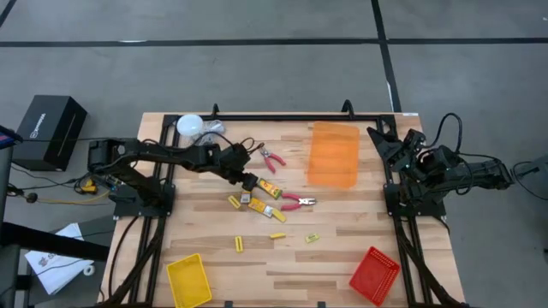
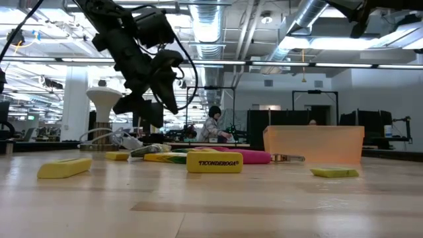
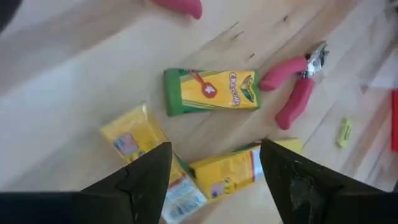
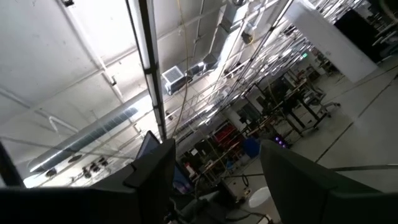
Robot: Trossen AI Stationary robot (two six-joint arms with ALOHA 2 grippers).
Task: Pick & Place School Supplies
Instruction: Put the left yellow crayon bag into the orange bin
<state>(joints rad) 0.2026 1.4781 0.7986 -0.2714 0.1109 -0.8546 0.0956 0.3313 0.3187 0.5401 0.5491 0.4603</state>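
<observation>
A: Just off the orange tray (image 1: 334,154), on the side away from the right arm: left gripper (image 1: 249,180) hovering over the school supplies (image 1: 261,201), fingers spread wide, clamped on nothing.

B: Directly below it in the wrist view: green-and-yellow crayon box (image 3: 211,91), two more yellow packs (image 3: 129,135) nearer the fingertips, red-handled pliers (image 3: 295,87) just beside.

A: Probably light, all that cardboard. Stiff enough, but likely to dent under a hard squeeze.

B: Best taken across the short width, mid-length, flat faces to the pads. Glossy print, so maybe a little slippery.

A: And the pliers?

B: Heavier looking, with metal at the nose. Better gripped across both red handles, close to the pivot, to stop any swinging.

A: Smaller yellow pieces (image 1: 277,235) farther from the orange tray, well apart from the cluster. Low and thin, so awkward to pinch.

B: Right gripper (image 1: 385,139) parked past the orange tray's other side, aimed up at the ceiling, fingers apart, empty.
</observation>
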